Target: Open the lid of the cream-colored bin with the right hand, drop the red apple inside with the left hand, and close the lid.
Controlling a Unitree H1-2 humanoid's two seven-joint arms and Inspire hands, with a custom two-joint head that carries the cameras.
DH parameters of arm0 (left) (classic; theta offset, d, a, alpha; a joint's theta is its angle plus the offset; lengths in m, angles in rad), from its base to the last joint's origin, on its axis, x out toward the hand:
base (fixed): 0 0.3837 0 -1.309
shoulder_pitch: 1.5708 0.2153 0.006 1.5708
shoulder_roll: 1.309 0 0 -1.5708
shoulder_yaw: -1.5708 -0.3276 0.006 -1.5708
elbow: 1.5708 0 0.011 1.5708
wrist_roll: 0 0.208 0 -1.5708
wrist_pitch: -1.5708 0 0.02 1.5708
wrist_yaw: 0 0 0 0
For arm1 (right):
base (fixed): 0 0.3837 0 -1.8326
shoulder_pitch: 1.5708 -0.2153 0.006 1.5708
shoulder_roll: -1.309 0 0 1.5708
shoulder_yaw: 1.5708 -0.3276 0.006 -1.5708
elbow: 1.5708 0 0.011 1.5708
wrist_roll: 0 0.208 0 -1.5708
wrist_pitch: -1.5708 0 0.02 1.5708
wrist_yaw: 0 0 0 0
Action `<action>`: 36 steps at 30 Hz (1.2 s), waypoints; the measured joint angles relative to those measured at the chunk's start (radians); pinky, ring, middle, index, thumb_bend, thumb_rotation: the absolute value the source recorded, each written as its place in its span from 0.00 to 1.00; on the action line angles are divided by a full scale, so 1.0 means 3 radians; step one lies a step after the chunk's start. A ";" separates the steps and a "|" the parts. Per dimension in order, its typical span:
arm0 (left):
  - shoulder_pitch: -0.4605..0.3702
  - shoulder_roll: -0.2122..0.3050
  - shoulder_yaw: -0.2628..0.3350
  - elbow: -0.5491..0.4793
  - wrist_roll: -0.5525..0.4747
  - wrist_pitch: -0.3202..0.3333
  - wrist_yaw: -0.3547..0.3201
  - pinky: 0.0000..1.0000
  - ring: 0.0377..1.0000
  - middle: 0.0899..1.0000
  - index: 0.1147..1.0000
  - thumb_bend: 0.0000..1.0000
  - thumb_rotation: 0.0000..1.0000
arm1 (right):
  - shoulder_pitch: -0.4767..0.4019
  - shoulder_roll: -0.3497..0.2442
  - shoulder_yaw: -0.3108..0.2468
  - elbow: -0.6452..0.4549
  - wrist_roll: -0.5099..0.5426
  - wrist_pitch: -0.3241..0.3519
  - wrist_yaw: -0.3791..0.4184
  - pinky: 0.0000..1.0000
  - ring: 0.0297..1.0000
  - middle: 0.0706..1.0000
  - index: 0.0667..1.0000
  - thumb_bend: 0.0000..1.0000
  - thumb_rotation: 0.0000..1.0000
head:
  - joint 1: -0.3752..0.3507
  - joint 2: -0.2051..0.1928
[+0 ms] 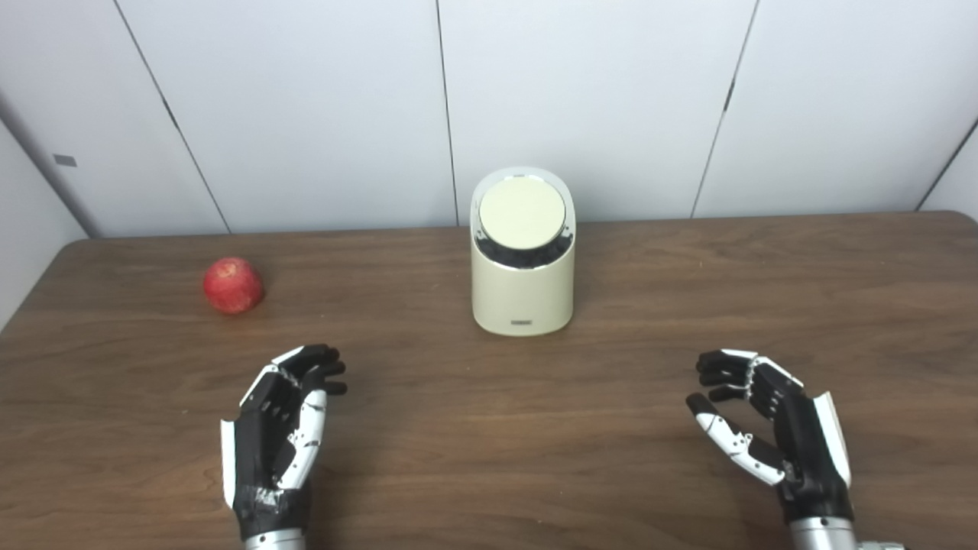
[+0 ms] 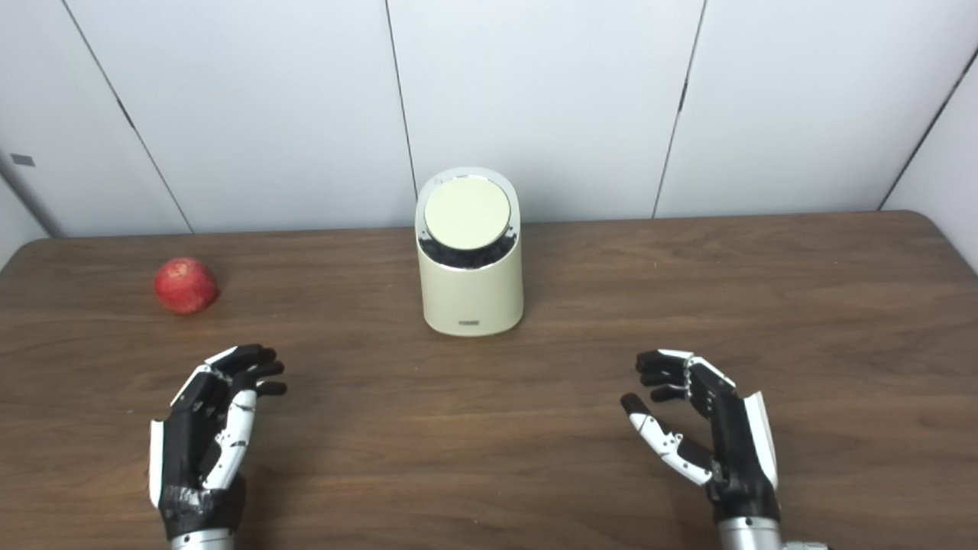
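- We see the cream-colored bin point(image 1: 523, 263) upright near the far middle of the desk point(image 1: 489, 458), its round lid point(image 1: 523, 214) down and tilted toward us, so nothing of the task is done yet.
- The red apple point(image 1: 233, 285) rests on the desk well to the left of the bin, apart from everything; we judge that it lies there so that the left arm can reach it without crossing over.
- Our left hand point(image 1: 279, 435) hovers near the front edge with its palm turned inward, fingers apart and lightly curled, holding nothing; the apple is ahead of it and a little to its left.
- Our right hand point(image 1: 772, 424) mirrors it on the other side, also empty, with fingers spread and the thumb held out; the bin stands ahead and to its left.
- Both hands sit well clear of the bin, which we read as a ready pose for a split job.
- We judge the first step to be the right hand going to the lid, and a push there could slide the light bin.
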 measured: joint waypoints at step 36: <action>-0.0056 0.0016 0.0031 0.0068 -0.0020 -0.0069 -0.0008 0.54 0.62 0.62 0.59 0.28 0.31 | -0.1222 -0.0056 0.0131 -0.0786 -0.0625 0.1812 0.0629 0.77 0.91 0.95 0.99 0.91 0.54 | -0.0107 -0.0092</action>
